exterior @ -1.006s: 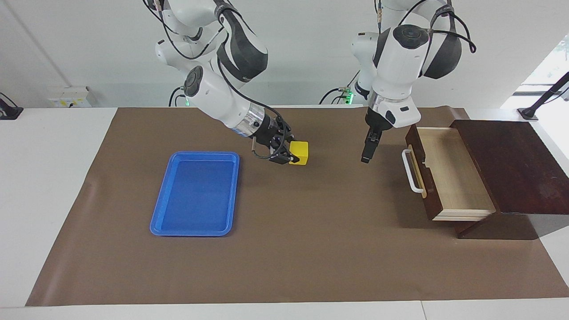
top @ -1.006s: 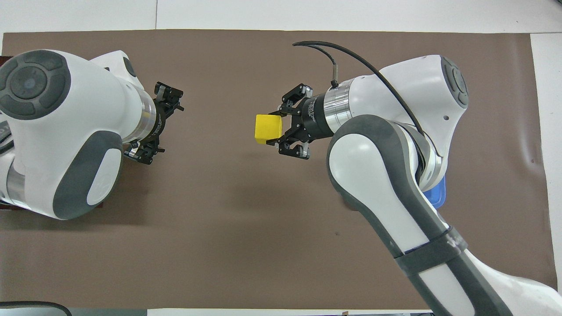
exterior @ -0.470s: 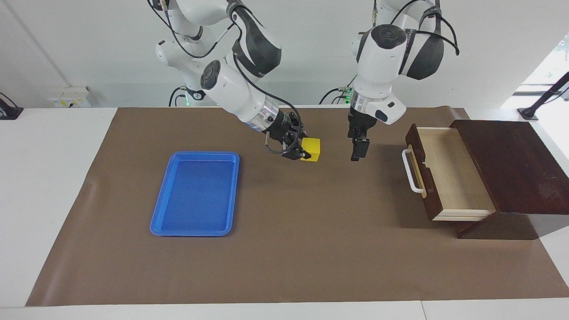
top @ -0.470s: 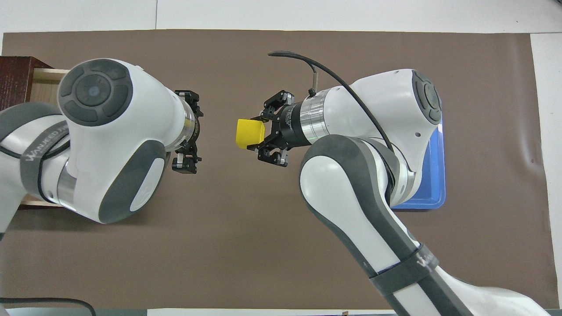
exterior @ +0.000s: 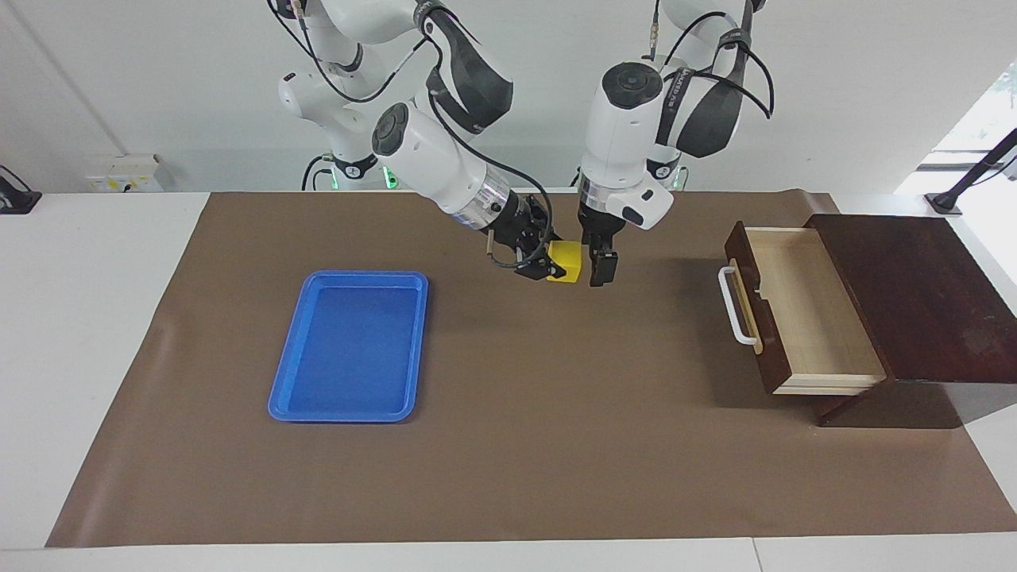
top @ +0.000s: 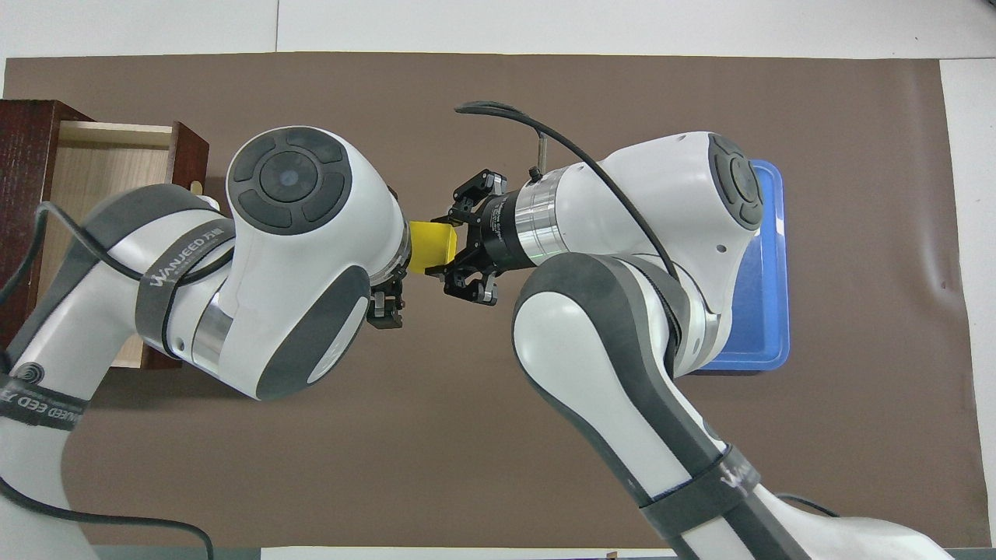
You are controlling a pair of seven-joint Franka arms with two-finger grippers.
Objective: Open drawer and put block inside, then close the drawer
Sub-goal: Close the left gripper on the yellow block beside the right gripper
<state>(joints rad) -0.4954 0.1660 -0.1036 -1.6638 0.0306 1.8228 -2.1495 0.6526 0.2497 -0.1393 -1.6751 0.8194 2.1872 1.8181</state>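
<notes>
Block point(exterior: 566, 262) clamped in right gripper point(exterior: 540, 264) jaws, left gripper point(exterior: 601, 268) beside

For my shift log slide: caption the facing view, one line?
Right claw holds the yellow block beside the left claw; drawer stands open.

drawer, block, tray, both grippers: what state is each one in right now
drawer: pulled open, nothing inside.
block: held above the mat.
blue tray: flat on the mat, nothing in it.
right gripper: shut on the block.
left gripper: right beside the block, no grip visible.
</notes>
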